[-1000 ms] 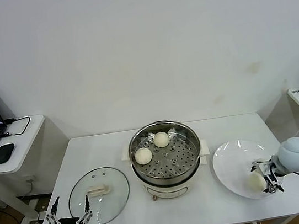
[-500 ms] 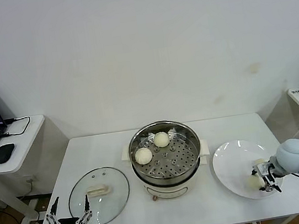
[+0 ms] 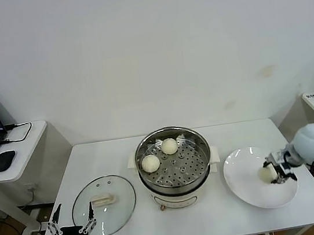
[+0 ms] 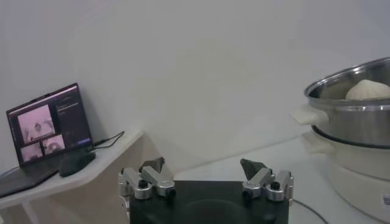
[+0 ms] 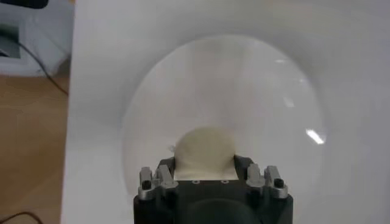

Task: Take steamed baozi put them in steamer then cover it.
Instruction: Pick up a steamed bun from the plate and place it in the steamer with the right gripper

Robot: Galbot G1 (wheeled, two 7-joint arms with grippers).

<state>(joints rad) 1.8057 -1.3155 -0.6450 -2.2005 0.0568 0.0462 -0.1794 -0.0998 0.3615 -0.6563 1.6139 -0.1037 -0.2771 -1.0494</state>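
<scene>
Two buns [image 3: 150, 163] sit on the perforated tray of the steamer [image 3: 174, 167] at the middle of the head view, one near the tray's left edge, the other [image 3: 169, 145] toward its back. At lower right, the right tool [image 3: 275, 173] pinches a third bun [image 3: 265, 173] over the white plate [image 3: 256, 196]. At lower left, the left tool [image 3: 71, 224] hangs spread wide just off the counter [image 3: 230, 224] edge, near the glass lid [image 3: 104, 205] lying flat left of the steamer.
</scene>
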